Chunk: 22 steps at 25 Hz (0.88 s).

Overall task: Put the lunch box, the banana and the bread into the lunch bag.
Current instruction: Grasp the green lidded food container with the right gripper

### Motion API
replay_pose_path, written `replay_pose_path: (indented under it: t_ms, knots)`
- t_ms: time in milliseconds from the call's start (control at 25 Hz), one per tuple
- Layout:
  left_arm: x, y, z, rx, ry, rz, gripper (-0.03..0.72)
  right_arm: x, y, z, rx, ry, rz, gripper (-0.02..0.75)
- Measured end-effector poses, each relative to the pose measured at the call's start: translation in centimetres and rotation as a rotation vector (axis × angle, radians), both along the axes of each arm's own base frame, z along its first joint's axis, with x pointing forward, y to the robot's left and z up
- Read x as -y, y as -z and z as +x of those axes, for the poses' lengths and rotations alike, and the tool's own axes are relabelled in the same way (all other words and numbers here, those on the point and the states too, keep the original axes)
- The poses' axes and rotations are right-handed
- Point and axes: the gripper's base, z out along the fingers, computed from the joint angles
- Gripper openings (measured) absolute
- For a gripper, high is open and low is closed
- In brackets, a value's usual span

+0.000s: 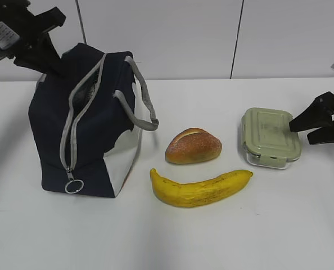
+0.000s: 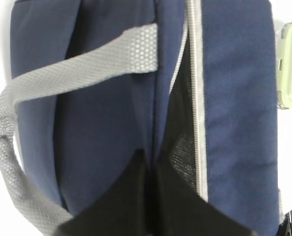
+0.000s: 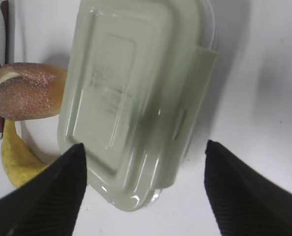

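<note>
My right fingers [image 3: 146,191] stand wide open around the lunch box [image 3: 136,98] at 3 o'clock on the worktop [image 1: 167,236], gripping nothing; next I lower and close; my left fingers [image 2: 148,196], pressed together, rest at the lunch bag [image 1: 88,124] opening.

bright, even overhead light; soft short shadows under the banana [image 1: 201,188] and bread [image 1: 193,146] on the white worktop [image 1: 257,236]. only the near fingers are blurred in both wrist views; lunch box [image 3: 131,98] lid shows faint glare.
</note>
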Motion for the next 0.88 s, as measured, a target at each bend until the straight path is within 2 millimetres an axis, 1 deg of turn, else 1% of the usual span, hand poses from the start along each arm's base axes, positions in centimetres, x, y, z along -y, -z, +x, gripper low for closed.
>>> replay_pose_path:
  t_ms: [200,320,560,760,840,880]
  knots:
    - [0.0,0.0,0.0,0.0,0.0,0.0,-0.003,0.2,0.8,1.2,-0.024,-0.023,0.055,0.564]
    - [0.0,0.0,0.0,0.0,0.0,0.0,-0.003,0.3,1.3,1.5,-0.035,-0.026,0.068,0.565]
    - [0.0,0.0,0.0,0.007,0.016,0.006,-0.003,0.2,3.2,1.8,-0.08,-0.024,0.124,0.564]
    - [0.0,0.0,-0.1,0.014,0.037,0.014,-0.003,0.1,4.4,2.5,-0.074,-0.008,0.181,0.563]
    - [0.0,0.0,-0.1,0.014,0.039,0.014,-0.003,0.1,4.5,2.6,-0.071,-0.006,0.185,0.535]
    - [0.0,0.0,-0.1,0.014,0.039,0.014,-0.003,0.1,4.6,2.6,-0.068,-0.007,0.188,0.506]
